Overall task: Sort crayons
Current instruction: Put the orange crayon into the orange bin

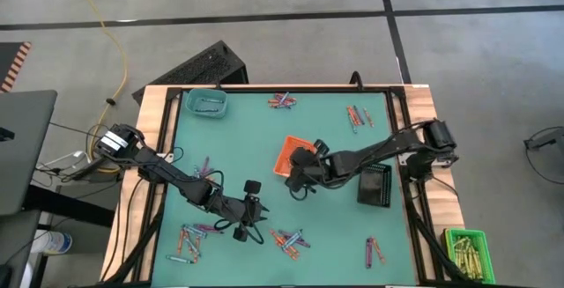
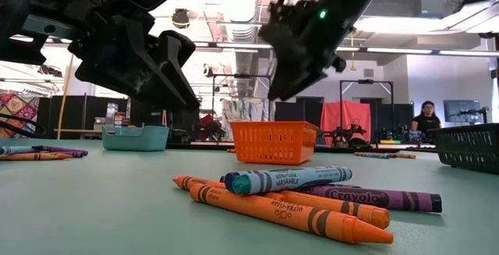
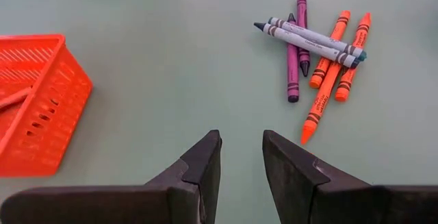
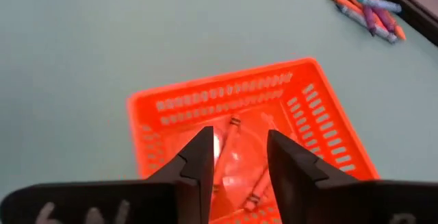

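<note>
— How is the right gripper (image 4: 236, 166) placed?
— It is held above the orange basket (image 4: 164, 107), fingers apart, nothing clamped. Orange crayons (image 4: 256, 190) are seen lying in the basket beneath it.

— And the left gripper (image 3: 241, 157)?
— Its fingers are parted and empty over the green table (image 3: 157, 59). A pile of crayons (image 3: 318, 49) is found just ahead of it, the basket off to one side.

Grey concrete floor (image 1: 476, 68) — yellow cable (image 1: 113, 46), ceiling strip lights (image 2: 405, 51)

4 small trays: 1 orange (image 1: 293, 153), 1 teal (image 1: 205, 103), 1 black (image 1: 375, 185), 1 green, 7 crayon clusters (image 1: 289, 240)
</note>
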You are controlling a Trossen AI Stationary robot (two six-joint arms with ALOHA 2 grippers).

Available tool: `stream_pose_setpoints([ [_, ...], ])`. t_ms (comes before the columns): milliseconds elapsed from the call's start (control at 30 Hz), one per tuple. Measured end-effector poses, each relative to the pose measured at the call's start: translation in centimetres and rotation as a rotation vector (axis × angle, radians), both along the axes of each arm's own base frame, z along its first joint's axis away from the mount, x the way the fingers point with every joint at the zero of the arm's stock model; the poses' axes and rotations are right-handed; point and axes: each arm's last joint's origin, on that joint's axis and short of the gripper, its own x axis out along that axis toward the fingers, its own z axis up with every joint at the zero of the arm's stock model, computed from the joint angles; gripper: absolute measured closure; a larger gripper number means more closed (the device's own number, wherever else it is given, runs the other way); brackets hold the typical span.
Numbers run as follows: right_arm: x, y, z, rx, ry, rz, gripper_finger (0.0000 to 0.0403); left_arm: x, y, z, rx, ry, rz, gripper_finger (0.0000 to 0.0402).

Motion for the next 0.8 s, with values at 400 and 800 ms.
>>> stream_pose_setpoints([
  [400, -7.4, 9.1, 4.4, 0.261, 0.121, 0.356, 0.0275, 0.0, 0.0, 0.0, 0.002, 0.000, -0.006, 0.0302],
  [800, -17.1, 17.7, 2.0, 0.517, 0.373, 0.083, 0.0275, 0.2, -0.1, 0.4, 0.007, -0.044, -0.022, 0.0302],
])
